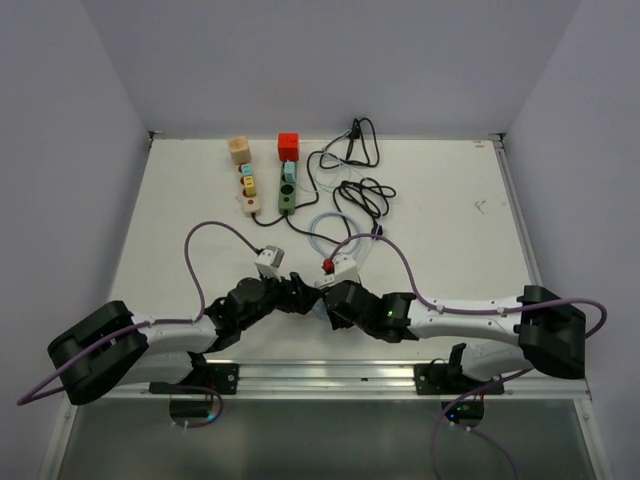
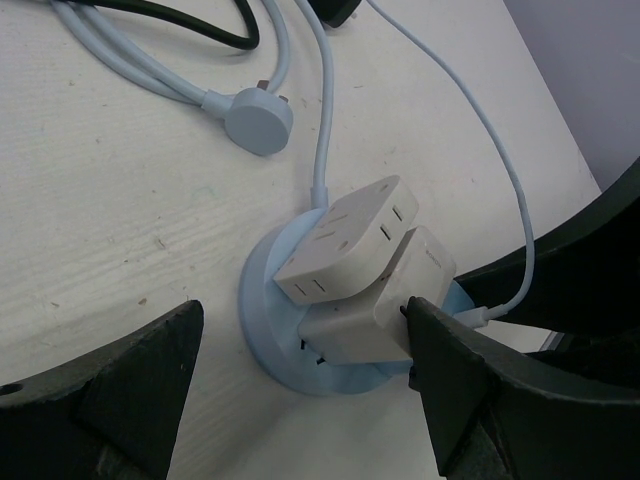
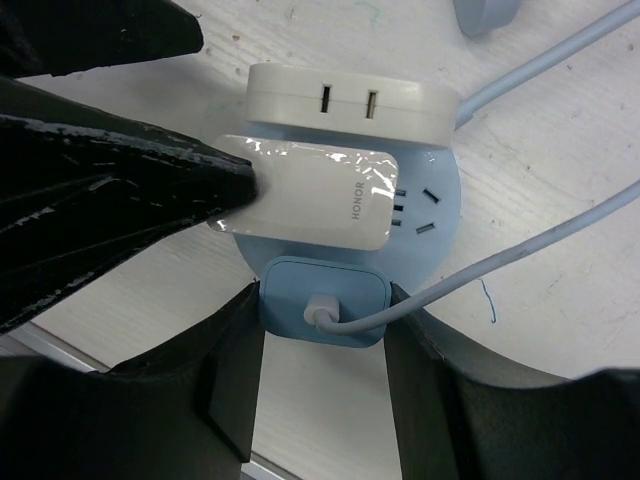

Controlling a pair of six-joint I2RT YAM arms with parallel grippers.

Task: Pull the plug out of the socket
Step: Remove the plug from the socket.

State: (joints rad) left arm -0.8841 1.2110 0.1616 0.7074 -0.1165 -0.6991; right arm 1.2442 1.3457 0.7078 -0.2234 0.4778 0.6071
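The blue plug (image 3: pixel 325 312) is sitting in the round socket (image 3: pixel 442 192) near the middle of the desk's (image 2: pixel 100 200) near edge. My right fingers (image 3: pixel 232 380) are clamping it on both sides. My left fingers (image 2: pixel 130 385) are standing wide, one tip touching the white charger (image 3: pixel 310 195).

Right wrist view: a finger (image 3: pixel 120 190) of the left gripper (image 2: pixel 302 312) blots out the white charger's (image 3: pixel 320 195) left end, and the charger covers only part of the socket (image 3: pixel 440 195). The blue plug's (image 3: pixel 322 300) cable (image 3: pixel 520 255) runs off the right edge. Left wrist view: that plug barely peeks from behind the charger, and both fingers are cut by the bottom edge. From above, the two wrists (image 1: pixel 300 295) bury the socket; the far blocks (image 1: pixel 246 180) are too small to read.
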